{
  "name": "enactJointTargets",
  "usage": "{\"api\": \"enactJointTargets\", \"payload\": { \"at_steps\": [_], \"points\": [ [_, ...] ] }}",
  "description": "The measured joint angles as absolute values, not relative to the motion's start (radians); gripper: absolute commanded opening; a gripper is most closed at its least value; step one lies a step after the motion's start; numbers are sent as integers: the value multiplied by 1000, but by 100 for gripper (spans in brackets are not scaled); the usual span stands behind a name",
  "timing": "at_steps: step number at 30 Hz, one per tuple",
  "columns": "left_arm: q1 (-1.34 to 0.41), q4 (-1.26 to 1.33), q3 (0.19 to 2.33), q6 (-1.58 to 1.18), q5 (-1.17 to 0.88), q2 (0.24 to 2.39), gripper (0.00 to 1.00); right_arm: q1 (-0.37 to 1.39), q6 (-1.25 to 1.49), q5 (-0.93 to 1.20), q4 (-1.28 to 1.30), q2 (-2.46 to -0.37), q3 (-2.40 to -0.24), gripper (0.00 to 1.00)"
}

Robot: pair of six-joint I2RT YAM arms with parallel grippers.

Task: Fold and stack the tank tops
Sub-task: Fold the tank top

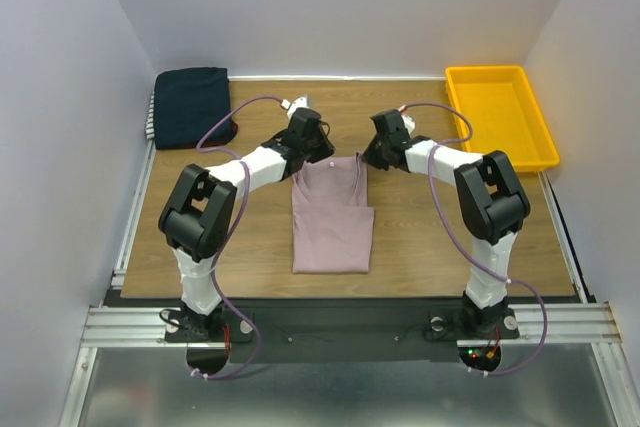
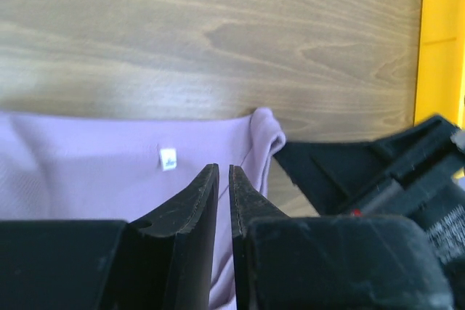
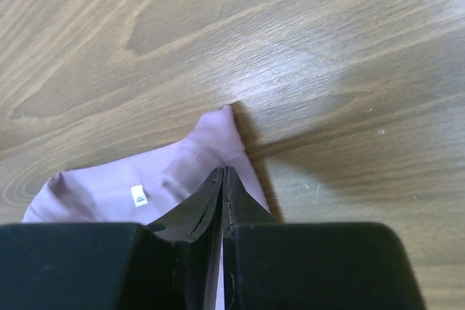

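1. The pink tank top (image 1: 332, 222) is laid mid-worktop (image 1: 430, 237), seemingly part-folded; the folded stack (image 1: 192, 105), navy uppermost, is set at the far left.
2. The left fingers (image 2: 192, 212) are seen almost together, with only a thin slit between them; the right fingers (image 3: 243, 212) are pressed together. No cloth is nipped in the left fingers; whether cloth is nipped in the right cannot be told.
3. The fabric is judged light and limp. It is best taken at both far corners — by the straps — and lifted evenly, lest it sag or unfold.

Nothing readable tbh: the white tag (image 2: 168, 158) on the pink tank top (image 2: 87, 179) is just a blur, same with the white lettering (image 2: 445, 230) on the black casing (image 2: 407, 194).
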State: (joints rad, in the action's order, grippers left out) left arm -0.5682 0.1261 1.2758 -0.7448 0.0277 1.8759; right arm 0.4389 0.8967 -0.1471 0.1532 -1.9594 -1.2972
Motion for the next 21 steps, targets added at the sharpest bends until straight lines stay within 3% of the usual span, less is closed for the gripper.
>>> {"api": "enactJointTargets", "payload": {
  "at_steps": [17,21],
  "points": [
    [-464,99,928,-833,113,1515,25,439,919,-147,119,-2019,-1308,8],
    [-408,77,886,-860,134,1478,20,440,905,-148,119,-1988,-1307,8]
  ]
}}
